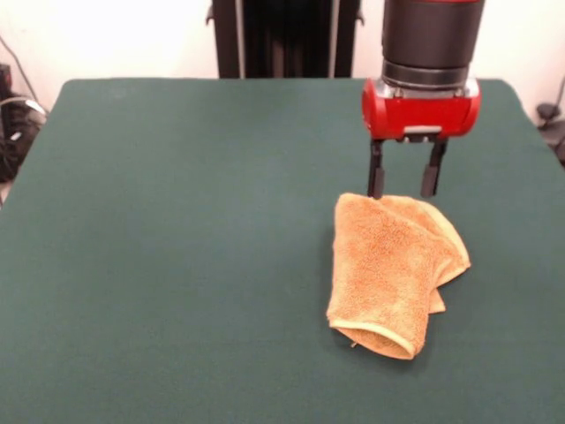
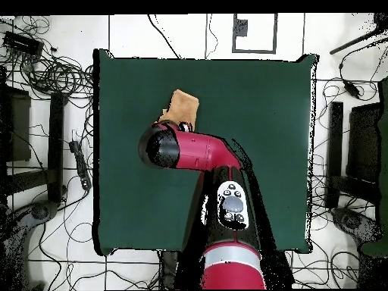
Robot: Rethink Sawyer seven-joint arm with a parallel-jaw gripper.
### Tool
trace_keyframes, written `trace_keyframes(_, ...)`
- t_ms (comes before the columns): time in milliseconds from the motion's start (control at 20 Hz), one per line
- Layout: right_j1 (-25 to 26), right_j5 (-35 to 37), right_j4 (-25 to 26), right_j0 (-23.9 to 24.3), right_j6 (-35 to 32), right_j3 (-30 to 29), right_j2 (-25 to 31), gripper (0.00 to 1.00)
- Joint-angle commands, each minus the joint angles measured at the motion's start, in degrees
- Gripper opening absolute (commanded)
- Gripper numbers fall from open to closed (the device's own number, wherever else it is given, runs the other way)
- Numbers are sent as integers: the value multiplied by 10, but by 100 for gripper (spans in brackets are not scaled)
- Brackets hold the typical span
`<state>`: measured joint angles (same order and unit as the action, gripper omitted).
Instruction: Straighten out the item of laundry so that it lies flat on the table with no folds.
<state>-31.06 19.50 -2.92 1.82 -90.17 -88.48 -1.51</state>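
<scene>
The golden-orange towel (image 1: pixel 395 267) lies folded and bunched on the dark green table (image 1: pixel 177 247), right of the middle in the front view. One layer is doubled over another and a rolled hem faces the near edge. My gripper (image 1: pixel 403 187) hangs above the towel's far edge, its two black fingers (image 1: pixel 377 175) apart and empty, with the tips still well above the cloth. In the overhead view the arm covers most of the towel (image 2: pixel 183 107); only its upper part shows, and the gripper is hidden under the arm.
The table (image 2: pixel 258 114) stretches wide to the left of the towel in the front view. The robot's pedestal (image 1: pixel 284 37) stands at the far side. Cables and dark equipment (image 2: pixel 45 76) lie on the floor around the table.
</scene>
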Motion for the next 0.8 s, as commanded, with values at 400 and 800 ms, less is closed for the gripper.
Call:
trace_keyframes(400,76,0,-20,-31,-123,26,16,100)
trace_keyframes(800,88,2,-13,-40,-116,34,10,100)
